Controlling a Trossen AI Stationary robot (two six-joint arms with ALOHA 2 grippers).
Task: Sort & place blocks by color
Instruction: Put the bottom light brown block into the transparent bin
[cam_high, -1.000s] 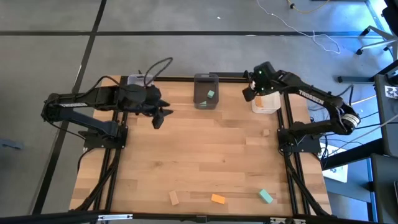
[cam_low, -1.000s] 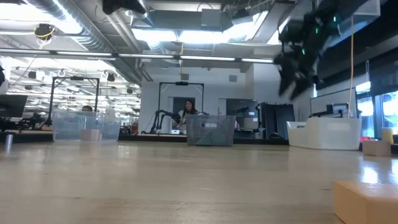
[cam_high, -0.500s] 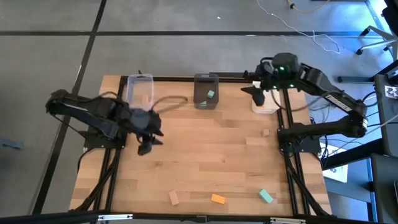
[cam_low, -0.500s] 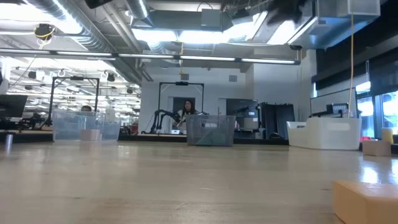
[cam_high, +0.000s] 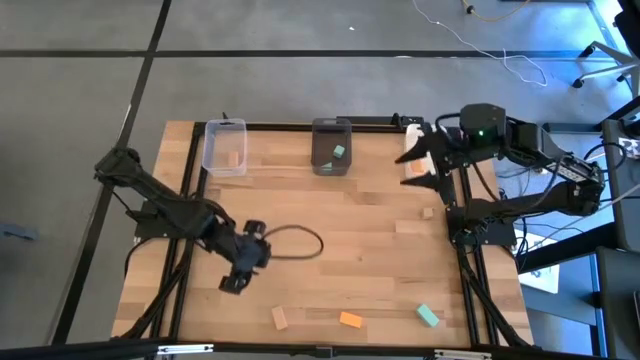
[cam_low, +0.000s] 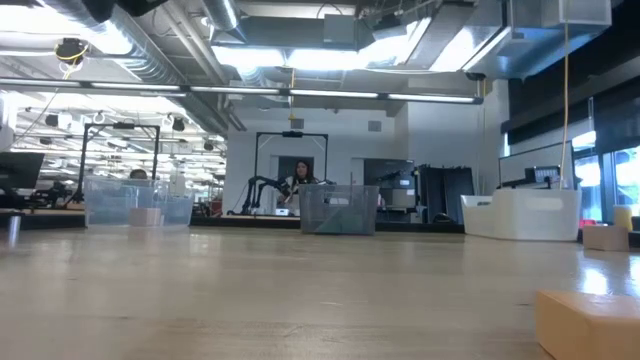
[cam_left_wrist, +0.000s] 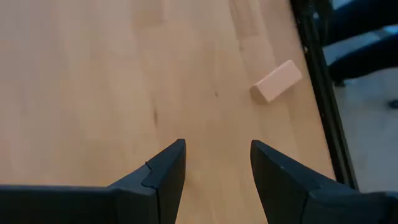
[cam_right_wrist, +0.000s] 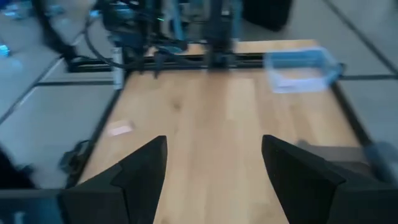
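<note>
Three blocks lie flat along the table's near edge: a tan block, an orange block and a teal block. Another small tan block lies by the right edge. My left gripper hovers open over bare wood, left of and beyond the near tan block. My right gripper is open in the air at the far right corner, in front of the white bin. The low view shows neither gripper, only an orange block close up.
A clear bin holding a tan block, a dark bin holding a teal block and the white bin stand along the far edge. A cable loop hangs from my left arm. Bare wood fills the table's middle.
My left gripper has swept from beside the clear bin at the far edge down the table toward the near edge, its arm swinging round. My right arm has drawn back toward the right edge, and its gripper has shifted a little toward the near side.
</note>
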